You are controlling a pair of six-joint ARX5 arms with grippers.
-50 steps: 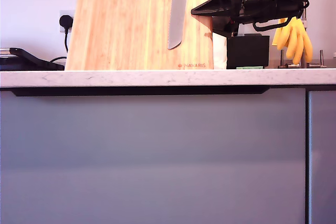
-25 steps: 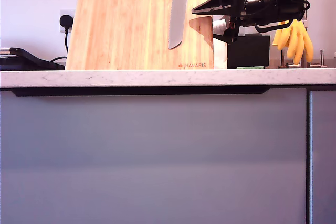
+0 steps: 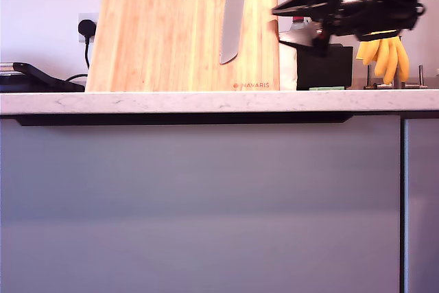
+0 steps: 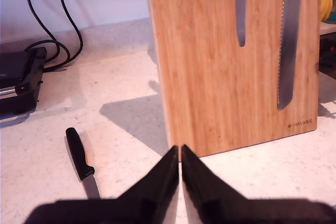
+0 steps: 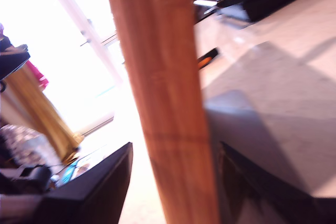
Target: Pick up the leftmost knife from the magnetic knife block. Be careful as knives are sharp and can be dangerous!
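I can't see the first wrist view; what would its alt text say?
A tall bamboo knife block stands on a pale worktop, holding a narrow blade and a long serrated blade. My first gripper, jaws together, points at its base; a black-handled knife lies on the worktop.

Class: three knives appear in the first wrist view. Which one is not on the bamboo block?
The black-handled knife. It lies flat on the white worktop, while the narrow blade and the serrated blade hang on the bamboo block.

The picture's edge cuts off both blades' handles on the magnetic knife block (image 3: 185,39); the second wrist view is blurred.
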